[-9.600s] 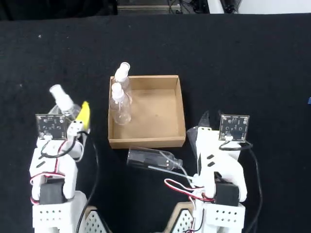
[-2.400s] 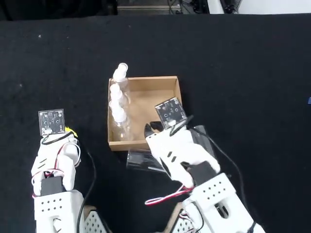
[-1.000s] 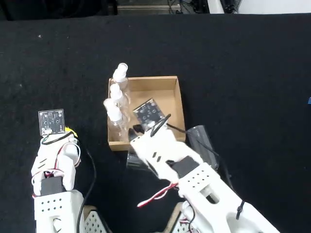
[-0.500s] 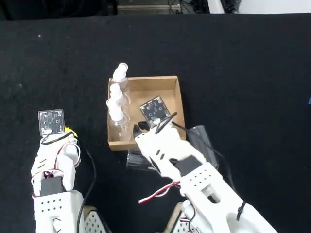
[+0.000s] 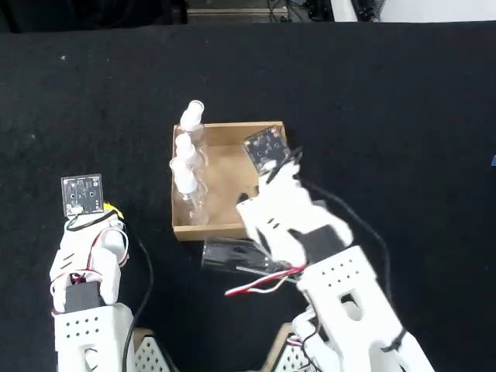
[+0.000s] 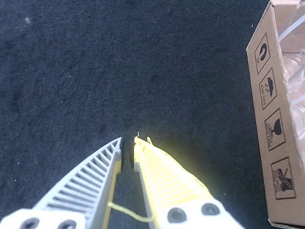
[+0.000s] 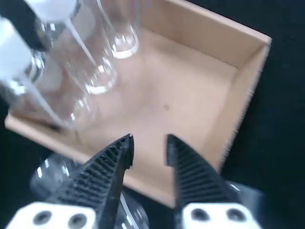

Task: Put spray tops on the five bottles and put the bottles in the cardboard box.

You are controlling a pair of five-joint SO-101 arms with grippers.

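Observation:
The cardboard box (image 5: 267,132) sits mid-table. Three clear bottles with white spray tops (image 5: 184,177) stand in a row along its left wall; they also appear in the right wrist view (image 7: 90,71). Another clear bottle (image 5: 230,256) lies on its side on the table just in front of the box, and its edge shows by the box's front wall (image 7: 45,176). My right gripper (image 7: 148,140) hangs open and empty over the box's bare floor (image 7: 181,105), apart from the bottles. My left gripper (image 6: 127,143) is shut on nothing above the black cloth, left of the box (image 6: 276,124).
Black cloth (image 5: 387,116) covers the whole table. The right arm (image 5: 291,221) reaches over the box's front wall. The left arm (image 5: 85,248) stays at the near left. Another clear bottle (image 7: 250,195) lies by the box's front right corner.
The third bottle went from the left gripper into the box. The right arm swung in over the box, close to the bottles, then shifted right and farther back. The left arm withdrew and stayed still.

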